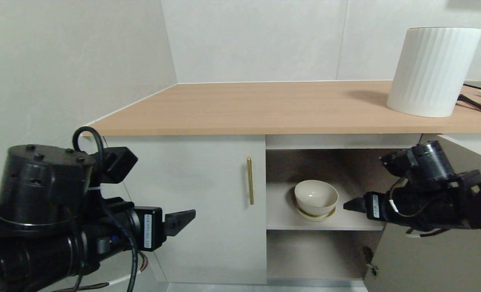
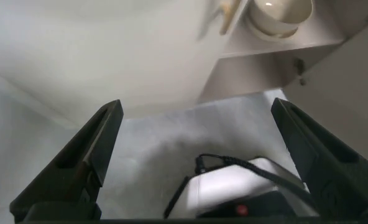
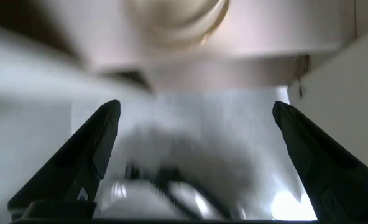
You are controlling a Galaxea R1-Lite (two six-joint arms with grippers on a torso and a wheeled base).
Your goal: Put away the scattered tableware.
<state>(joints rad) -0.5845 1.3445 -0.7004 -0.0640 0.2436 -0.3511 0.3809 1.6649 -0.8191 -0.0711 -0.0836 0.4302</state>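
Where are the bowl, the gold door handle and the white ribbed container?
bowl (image 1: 316,197): head view, inside wall.
gold door handle (image 1: 250,181): head view, middle of the bar.
white ribbed container (image 1: 431,71): head view, middle of its side.

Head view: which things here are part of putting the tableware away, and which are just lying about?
Part of the job:
cream bowl
saucer beneath it
cabinet shelf they sit on
open cabinet door

Just lying about:
white ribbed container
pen-like tools
both on the countertop
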